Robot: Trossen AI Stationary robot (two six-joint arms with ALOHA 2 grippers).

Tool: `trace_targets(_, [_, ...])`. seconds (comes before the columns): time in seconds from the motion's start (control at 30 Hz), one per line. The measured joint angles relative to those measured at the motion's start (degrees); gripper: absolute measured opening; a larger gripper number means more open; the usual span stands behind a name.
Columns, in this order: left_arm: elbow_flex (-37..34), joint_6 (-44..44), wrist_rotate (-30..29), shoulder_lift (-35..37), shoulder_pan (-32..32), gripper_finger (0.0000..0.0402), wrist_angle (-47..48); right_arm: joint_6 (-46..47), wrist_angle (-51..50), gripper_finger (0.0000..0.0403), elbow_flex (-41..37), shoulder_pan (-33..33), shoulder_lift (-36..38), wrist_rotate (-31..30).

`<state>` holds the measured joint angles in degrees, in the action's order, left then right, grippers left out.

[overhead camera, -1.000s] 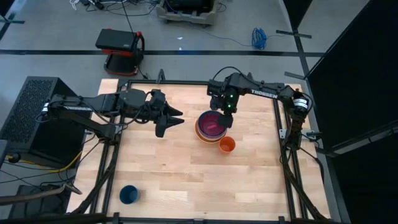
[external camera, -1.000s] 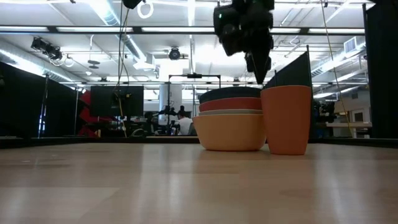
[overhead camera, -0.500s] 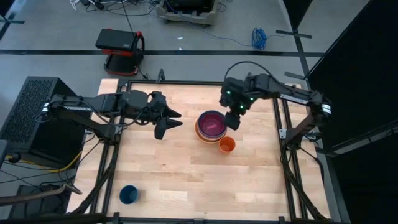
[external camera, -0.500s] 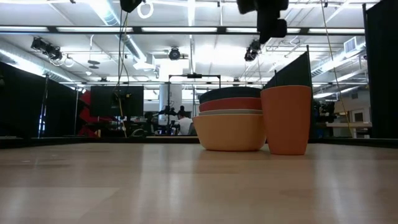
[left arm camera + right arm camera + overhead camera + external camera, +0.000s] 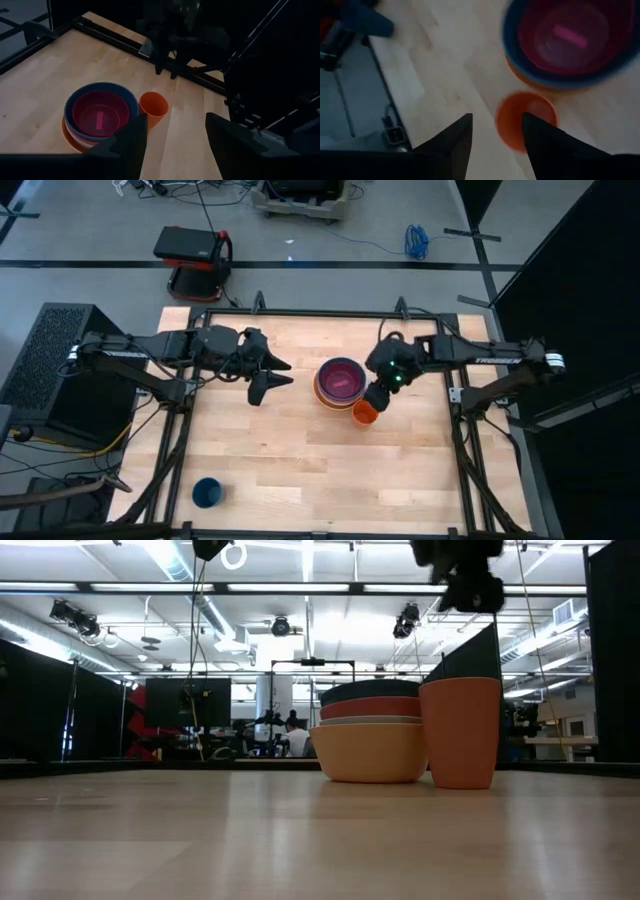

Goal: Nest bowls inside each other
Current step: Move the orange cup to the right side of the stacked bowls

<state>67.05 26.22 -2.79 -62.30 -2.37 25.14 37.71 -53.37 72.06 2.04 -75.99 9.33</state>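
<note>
Several bowls stand nested in one stack [image 5: 340, 382] at the middle right of the table. The magenta bowl [image 5: 99, 114] sits innermost inside the teal-blue one [image 5: 372, 691]. The orange bowl [image 5: 370, 752] is lowest and rests on the table. A small orange cup [image 5: 366, 414] stands upright just near-right of the stack. My right gripper [image 5: 376, 397] hovers open above that cup [image 5: 526, 120], touching nothing. Left of the stack, my left gripper [image 5: 272, 378] waits open and raised, pointing at the bowls.
A small dark blue cup [image 5: 207, 492] stands near the table's near left corner. A black frame [image 5: 447, 395] borders the table. Bare wood lies between the stack and the blue cup.
My right gripper has swung from above the far side of the bowl stack toward the table's right and near edge, rolling and tipping as it went, and now hangs over the orange cup. The bowls and cups have stayed where they were.
</note>
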Motion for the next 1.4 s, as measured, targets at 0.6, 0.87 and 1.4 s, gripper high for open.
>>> trace_targets(0.6, [0.0, 1.1, 1.23, 0.0, 0.01, 0.0188, 0.01, 5.42, 4.84, 0.0184, -11.77, -2.16, 2.02, 0.52])
trace_targets(0.87, [0.0, 1.21, 1.29, 0.0, 0.0, 0.0188, 0.01, 5.58, 7.9, 0.018, -14.63, -1.66, 1.67, 1.27])
trace_targets(1.4, [0.0, 1.5, 1.33, 0.0, 0.0, 0.0188, -0.01, 3.61, 10.8, 0.0181, -16.73, -0.21, -2.98, 2.66])
